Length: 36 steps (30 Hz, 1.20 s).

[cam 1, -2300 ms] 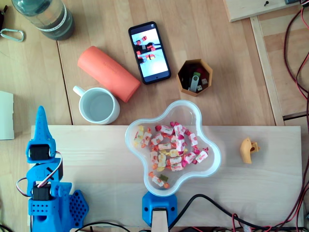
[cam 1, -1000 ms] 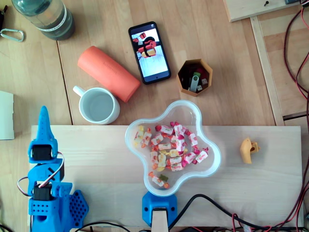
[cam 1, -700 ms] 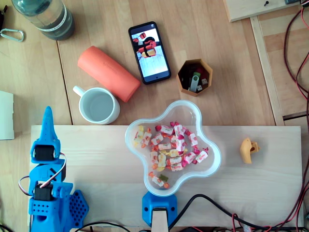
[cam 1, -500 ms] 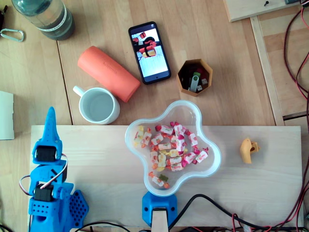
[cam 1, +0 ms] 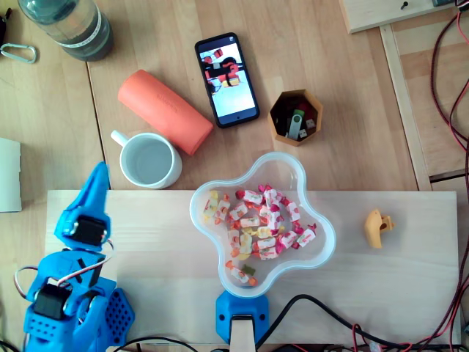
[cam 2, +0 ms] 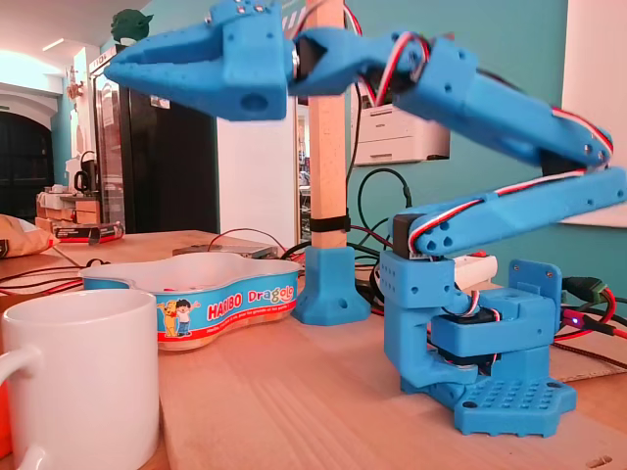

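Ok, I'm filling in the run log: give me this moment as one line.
gripper: shut, empty, raised | nearest: white mug, not touching | to its right in overhead view: bowl of sweets

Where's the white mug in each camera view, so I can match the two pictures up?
Overhead view: white mug left of centre, just above the pale board's top edge, handle toward upper left.
Fixed view: the white mug at the lower left corner, nearest the camera.
Shared landmark: the clear candy bowl, right of the mug from overhead, behind it in the fixed view.
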Tool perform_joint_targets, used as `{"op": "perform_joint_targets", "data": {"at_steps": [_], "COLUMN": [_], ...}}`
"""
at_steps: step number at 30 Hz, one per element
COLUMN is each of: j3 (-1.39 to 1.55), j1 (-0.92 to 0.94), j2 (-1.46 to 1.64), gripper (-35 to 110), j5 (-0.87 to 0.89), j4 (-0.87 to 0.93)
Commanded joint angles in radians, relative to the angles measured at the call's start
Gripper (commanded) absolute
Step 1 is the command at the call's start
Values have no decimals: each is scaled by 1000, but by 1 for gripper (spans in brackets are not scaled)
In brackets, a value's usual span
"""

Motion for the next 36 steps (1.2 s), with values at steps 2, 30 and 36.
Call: {"op": "perform_joint_targets", "data": {"at_steps": [2, 30, 36], "j3": [-296, -1227, -1404], "j1": [86, 583, 658], "j2": [-153, -1239, -1437], "gripper": [1, 2, 2], "j5": [124, -80, -156], "j4": [284, 973, 983]}}
